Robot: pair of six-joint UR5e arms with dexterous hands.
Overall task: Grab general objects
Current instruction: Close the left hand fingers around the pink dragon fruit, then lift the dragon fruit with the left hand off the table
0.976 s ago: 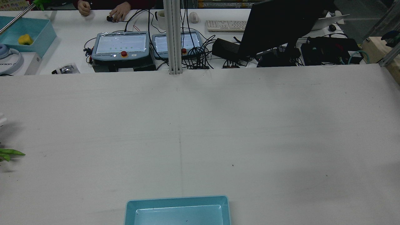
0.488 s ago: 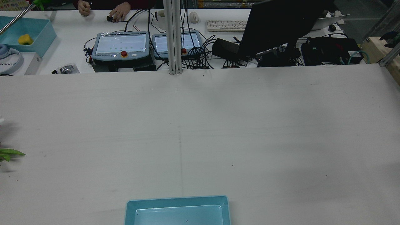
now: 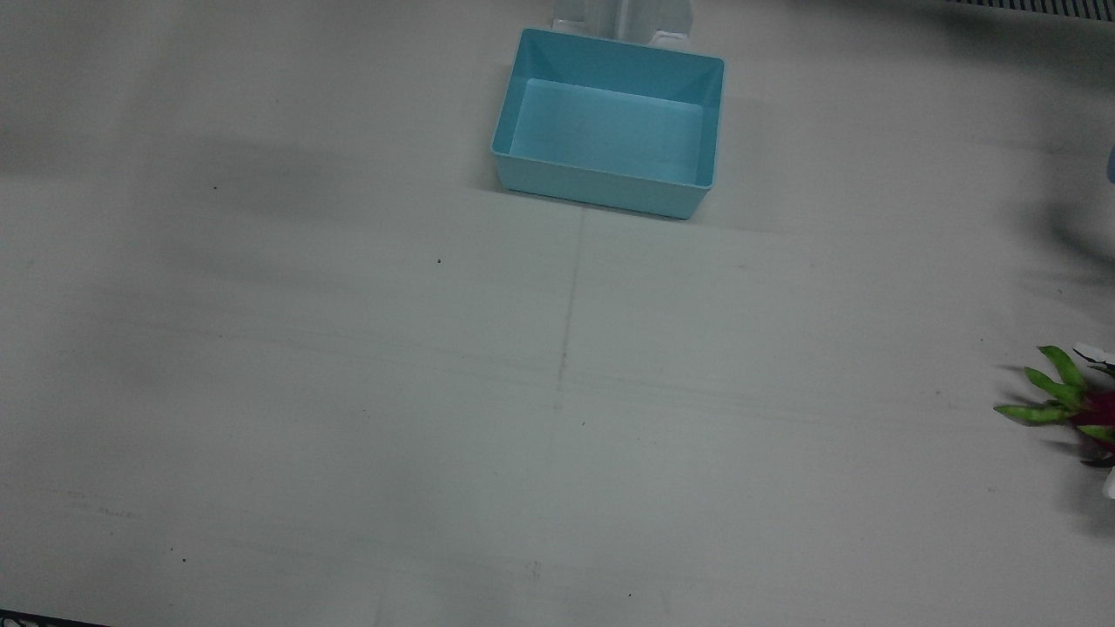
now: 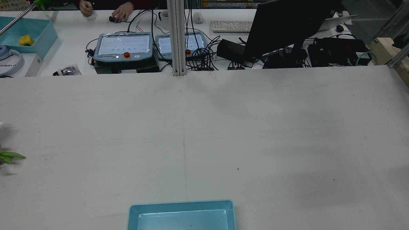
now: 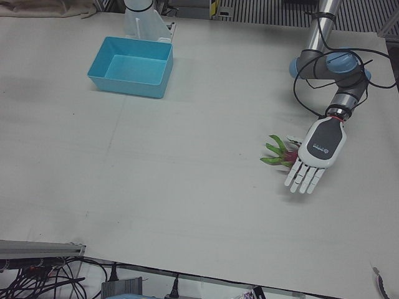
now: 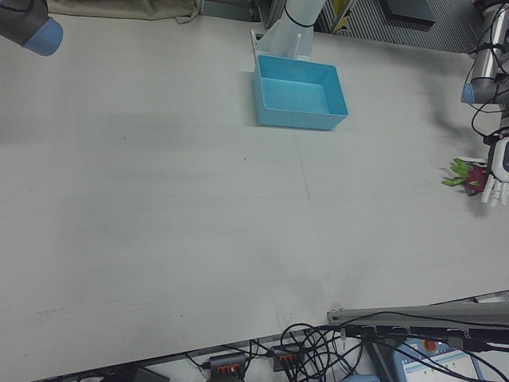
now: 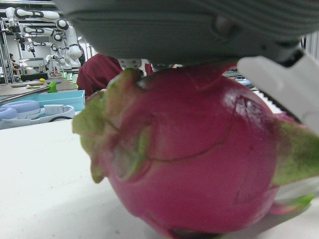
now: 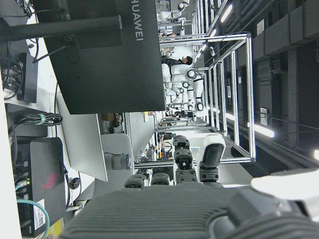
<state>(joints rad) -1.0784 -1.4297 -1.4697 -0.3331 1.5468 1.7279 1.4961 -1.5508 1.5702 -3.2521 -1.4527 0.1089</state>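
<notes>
moved: white bit of left hand (image 5: 313,156) at rear view's 9 o'clock edge has nearly slipped out; fruit unchanged | left hand: over dragon fruit (image 5: 282,155), fingers spread straight, holding nothing | fruit: on table (image 5: 187,187), 4 o'clock from bin (image 5: 131,66) | right hand (image 8: 199,209): grip cannot be told

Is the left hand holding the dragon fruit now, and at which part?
Not yet held. The left hand hovers over the dragon fruit with fingers spread; the fruit lies on the table.
</notes>
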